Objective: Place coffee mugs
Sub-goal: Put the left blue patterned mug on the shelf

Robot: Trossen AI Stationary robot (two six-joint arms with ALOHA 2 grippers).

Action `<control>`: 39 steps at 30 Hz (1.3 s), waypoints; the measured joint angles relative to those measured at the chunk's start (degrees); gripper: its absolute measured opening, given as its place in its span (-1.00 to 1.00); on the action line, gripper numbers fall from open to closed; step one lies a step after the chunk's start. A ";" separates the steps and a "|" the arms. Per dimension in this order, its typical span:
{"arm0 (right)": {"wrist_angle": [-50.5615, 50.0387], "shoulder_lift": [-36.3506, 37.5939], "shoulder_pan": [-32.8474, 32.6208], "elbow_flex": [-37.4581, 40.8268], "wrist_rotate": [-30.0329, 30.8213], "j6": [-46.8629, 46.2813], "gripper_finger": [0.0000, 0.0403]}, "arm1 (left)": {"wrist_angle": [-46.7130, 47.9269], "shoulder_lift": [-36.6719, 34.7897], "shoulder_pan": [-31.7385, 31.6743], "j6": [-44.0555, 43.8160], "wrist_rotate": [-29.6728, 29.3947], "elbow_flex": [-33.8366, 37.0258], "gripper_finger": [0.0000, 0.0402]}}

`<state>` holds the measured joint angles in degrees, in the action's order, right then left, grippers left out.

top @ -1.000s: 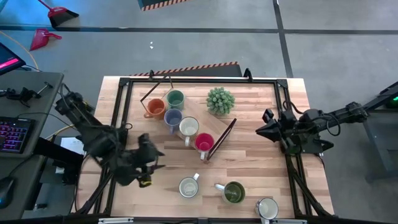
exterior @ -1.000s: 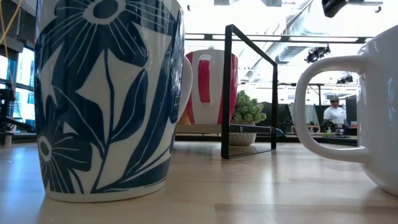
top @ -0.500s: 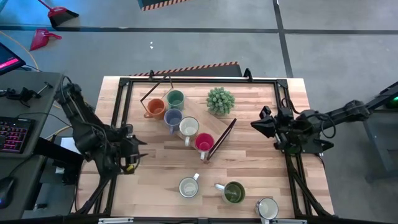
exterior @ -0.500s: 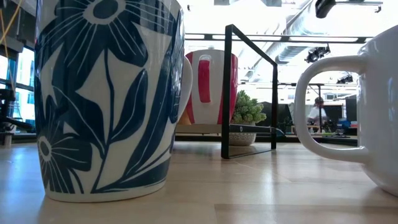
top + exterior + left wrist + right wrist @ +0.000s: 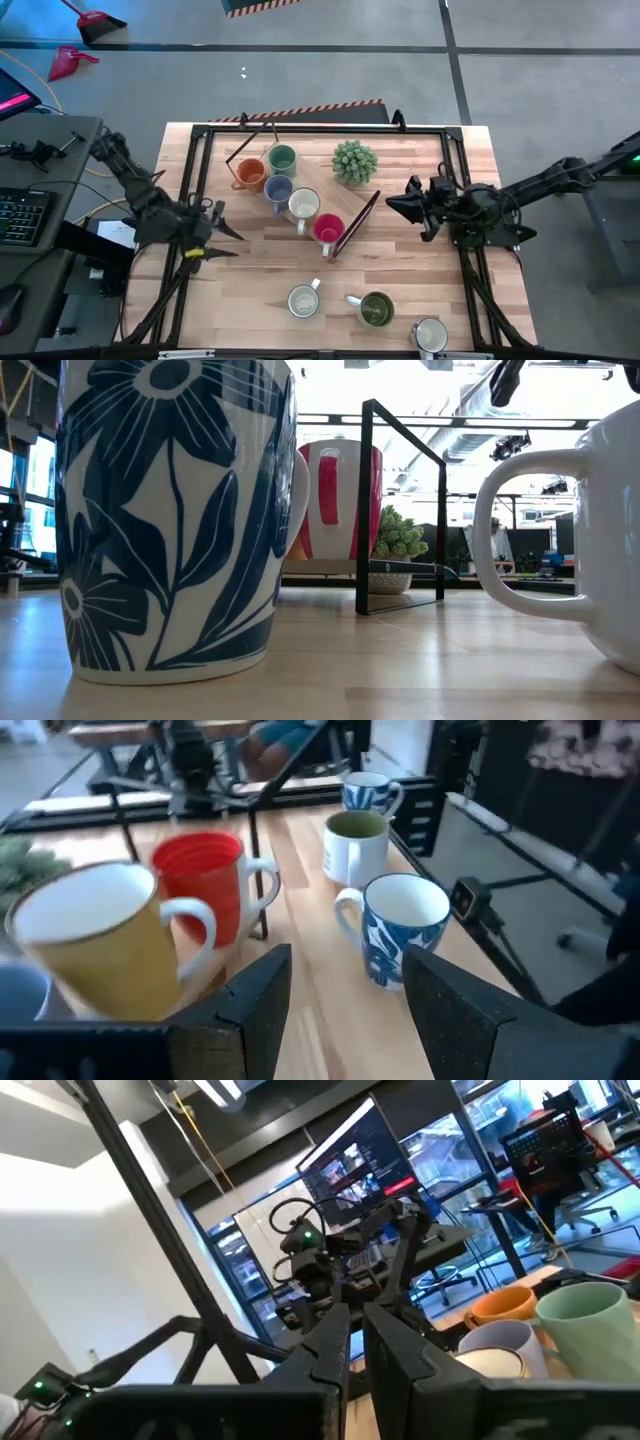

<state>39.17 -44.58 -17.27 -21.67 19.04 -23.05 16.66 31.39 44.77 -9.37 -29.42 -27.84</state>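
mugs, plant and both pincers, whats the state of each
orange mug: upright, on rack
red mug: upright, on rack
blue-flowered mug: upright, on table
olive mug: upright, on table
plant: upright
left pincer: open, empty
right pincer: shut, empty

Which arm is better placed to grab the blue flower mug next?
Left. The left gripper is open at the table's left edge, facing the blue flower mug; the right gripper is shut, farther away.

No legible text, label or number anywhere.
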 joint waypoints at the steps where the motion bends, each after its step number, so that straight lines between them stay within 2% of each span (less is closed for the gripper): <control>1: 0.34 -0.48 0.01 0.00 0.00 0.03 -0.92 | 0.32 0.11 -2.16 1.29 2.39 0.15 -0.11; 6: 0.75 -2.26 0.02 0.00 0.34 2.15 -0.92 | -1.02 1.62 -14.07 8.50 15.13 0.16 -0.11; 11: 0.62 -2.36 0.02 0.00 0.40 8.56 -0.92 | -3.91 1.66 -25.84 12.83 25.01 0.16 -0.11; 15: -0.80 -2.36 0.02 0.00 0.40 7.10 -0.92 | -10.43 1.71 -32.51 11.26 31.54 0.16 -0.11; 20: -3.00 -2.36 0.02 0.00 -1.47 2.38 -0.92 | -16.58 1.80 -35.19 8.33 30.97 0.16 -0.11; 23: -1.35 -2.36 0.02 -0.02 -5.20 2.38 -0.91 | -19.92 1.83 -35.42 6.65 29.72 0.16 -0.11; 27: -3.83 -2.36 0.02 -3.62 -10.34 2.22 -0.77 | -21.04 2.05 -35.39 6.42 27.85 0.16 -0.11; 30: -12.02 -3.59 0.02 -10.52 -12.00 1.96 -0.56 | -20.18 2.04 -35.40 6.46 26.09 0.16 -0.11; 34: -29.41 -9.31 0.00 -23.22 -12.13 1.11 -0.31 | -18.93 2.34 -35.39 4.79 25.67 0.16 -0.11; 39: -48.29 -20.60 -0.01 -40.44 -14.75 3.50 -0.23 | -18.61 2.31 -35.38 0.31 25.74 0.16 -0.11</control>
<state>-9.12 -65.18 -17.29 -62.11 4.29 -19.55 -1.95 33.69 9.39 -9.06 -3.68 -27.68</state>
